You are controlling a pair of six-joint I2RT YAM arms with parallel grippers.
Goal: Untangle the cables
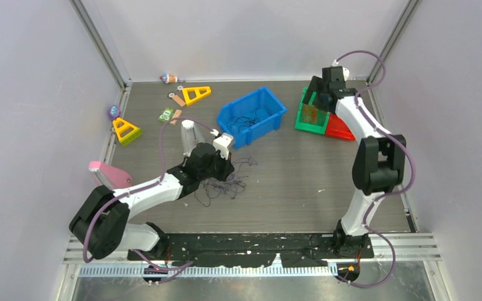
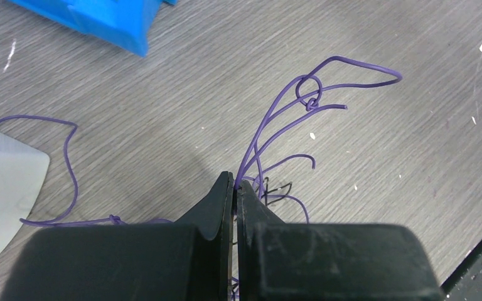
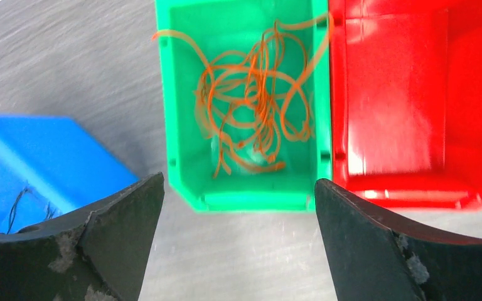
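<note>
Left gripper (image 2: 234, 182): fingers pressed together, pinching the purple wires (image 2: 276, 119) right at the tips. Several strands fan up and away from the pinch, and one carries a small looped knot near its far end. Another purple strand trails off across the table (image 1: 301, 182) to the side.

From the overhead camera I see this gripper low over a loose dark scribble of wires, on the near side of the blue bin (image 1: 270, 100). Black wires (image 1: 249, 119) lie inside that bin.

Right gripper (image 3: 237, 182): fingers spread wide with nothing between them, hovering above the green bin (image 3: 251, 202). Orange wires (image 3: 251, 106) sit in a tangled heap inside the green bin, one loop reaching over the rim toward the red bin (image 3: 389, 94). I note the red and green bins touch side by side
</note>
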